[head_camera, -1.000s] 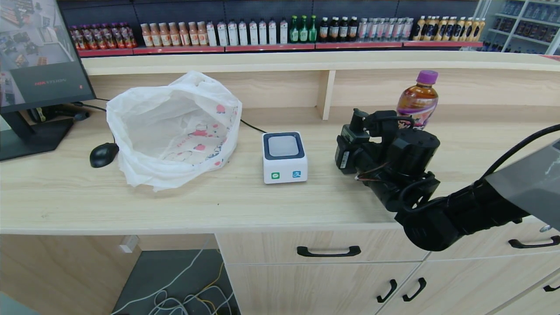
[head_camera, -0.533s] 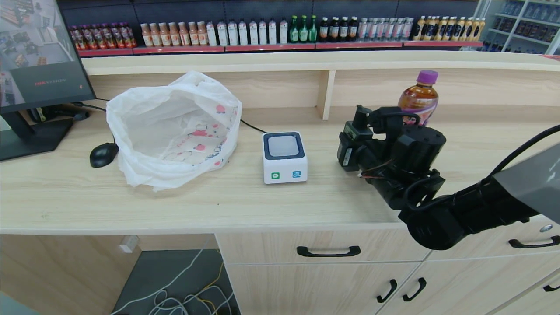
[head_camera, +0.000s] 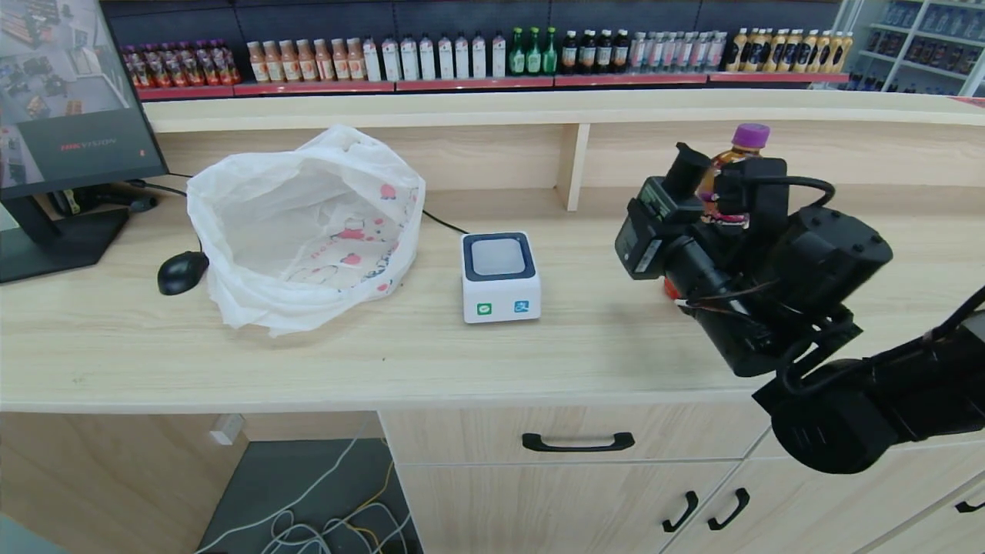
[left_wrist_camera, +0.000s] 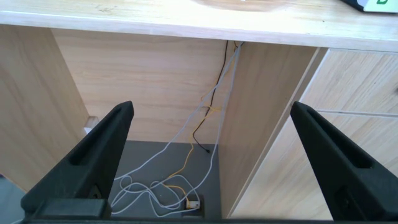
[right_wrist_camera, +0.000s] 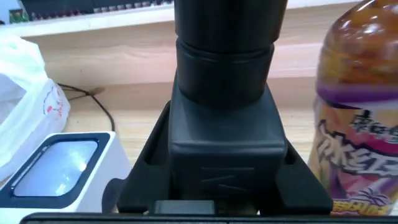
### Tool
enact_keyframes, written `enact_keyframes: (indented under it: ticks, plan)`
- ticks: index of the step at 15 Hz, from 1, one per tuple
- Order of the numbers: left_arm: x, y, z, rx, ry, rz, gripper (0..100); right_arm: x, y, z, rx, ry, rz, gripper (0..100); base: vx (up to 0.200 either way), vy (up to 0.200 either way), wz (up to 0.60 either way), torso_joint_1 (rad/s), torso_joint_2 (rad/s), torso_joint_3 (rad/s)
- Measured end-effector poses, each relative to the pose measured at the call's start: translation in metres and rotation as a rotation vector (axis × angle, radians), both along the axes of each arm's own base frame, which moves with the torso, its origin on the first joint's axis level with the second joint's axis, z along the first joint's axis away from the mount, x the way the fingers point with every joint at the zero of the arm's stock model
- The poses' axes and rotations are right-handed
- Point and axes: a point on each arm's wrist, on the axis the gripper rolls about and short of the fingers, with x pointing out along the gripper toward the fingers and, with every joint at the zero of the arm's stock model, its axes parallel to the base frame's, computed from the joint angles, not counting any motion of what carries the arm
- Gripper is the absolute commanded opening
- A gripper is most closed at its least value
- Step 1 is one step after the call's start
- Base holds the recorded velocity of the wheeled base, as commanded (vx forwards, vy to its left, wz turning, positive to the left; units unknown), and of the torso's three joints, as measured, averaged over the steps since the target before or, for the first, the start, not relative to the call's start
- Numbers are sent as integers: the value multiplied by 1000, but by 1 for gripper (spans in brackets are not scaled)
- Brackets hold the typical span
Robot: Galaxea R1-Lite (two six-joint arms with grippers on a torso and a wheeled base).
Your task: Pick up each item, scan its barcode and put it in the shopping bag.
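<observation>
The step in hand appears to be the pick-up of the first item. The right pincer (head_camera: 696,177) hovers over the counter (head_camera: 539,346), right up against the upright purple-capped bottle (head_camera: 748,138); it is clamped on a black item; whether it touches the bottle cannot be told. The left pincer (left_wrist_camera: 211,155) hangs wide, holding nothing, below the counter's edge. The scanner (head_camera: 500,273) sits to the left of the right pincer, the shopping bag (head_camera: 308,223) farther that way. Next probably comes a move of the held black item to the left and a turn of its barcode toward the scanner.
</observation>
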Motion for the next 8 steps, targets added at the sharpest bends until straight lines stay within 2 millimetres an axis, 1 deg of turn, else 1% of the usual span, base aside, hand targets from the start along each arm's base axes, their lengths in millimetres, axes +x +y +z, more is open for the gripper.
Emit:
enact_keyframes:
  ticks: [2,4,8]
  plan:
    - [0,0,0,0,0,0,100,-12,-5,-4,3,-23,1,0,0,0,0,0,0,0]
    - [0,0,0,0,0,0,100,-34,-8,-8,-30,-7,18,0,0,0,0,0,0,0]
    - [0,0,0,0,0,0,100,-89,10,-7,-124,-12,137,0,0,0,0,0,0,0]
